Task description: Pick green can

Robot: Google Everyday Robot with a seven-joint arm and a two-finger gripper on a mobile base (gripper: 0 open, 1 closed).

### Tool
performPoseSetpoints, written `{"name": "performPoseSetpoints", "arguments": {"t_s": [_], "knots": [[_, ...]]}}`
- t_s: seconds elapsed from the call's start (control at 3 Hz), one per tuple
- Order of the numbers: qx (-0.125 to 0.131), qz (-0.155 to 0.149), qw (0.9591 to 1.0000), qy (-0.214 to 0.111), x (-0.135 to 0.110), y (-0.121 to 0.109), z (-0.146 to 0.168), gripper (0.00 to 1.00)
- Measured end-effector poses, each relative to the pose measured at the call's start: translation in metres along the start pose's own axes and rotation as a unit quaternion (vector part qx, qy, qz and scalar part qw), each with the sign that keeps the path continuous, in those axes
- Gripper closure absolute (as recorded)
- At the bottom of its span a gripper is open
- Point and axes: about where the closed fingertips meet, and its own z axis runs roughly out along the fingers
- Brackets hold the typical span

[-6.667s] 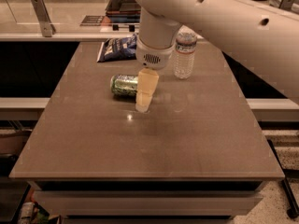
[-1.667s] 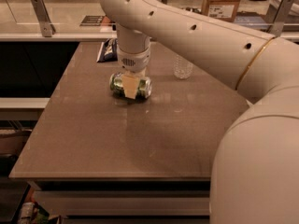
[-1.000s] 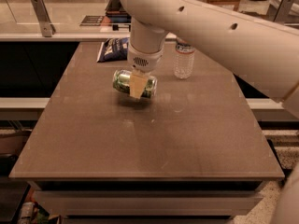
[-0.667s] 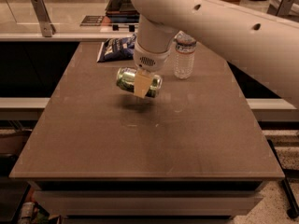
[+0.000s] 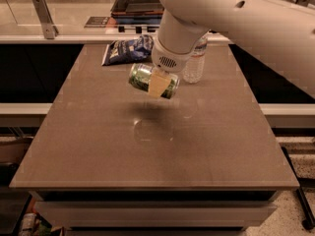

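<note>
While gripper [image 5: 158, 84] hangs near water bottle [image 5: 195, 63], jaws clamp green can [image 5: 141, 76] at mid-body | can sideways, clear of surface [image 5: 147, 161] | judged light, slick, dentable; mid-body hold suits.

Above the faintly glossy brown desk [image 5: 98, 146], the smooth pale plastic hand [image 5: 158, 85] clasps a shiny metal can [image 5: 140, 76], near a clear plastic bottle [image 5: 195, 65] and crinkly glossy bag [image 5: 125, 49].
</note>
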Motion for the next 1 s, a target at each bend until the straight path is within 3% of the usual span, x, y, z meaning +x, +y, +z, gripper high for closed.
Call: {"name": "performPoseSetpoints", "arguments": {"t_s": [1.0], "knots": [[0.081,0.029,0.9956,-0.035,0.02,-0.011,-0.062,1.0]]}}
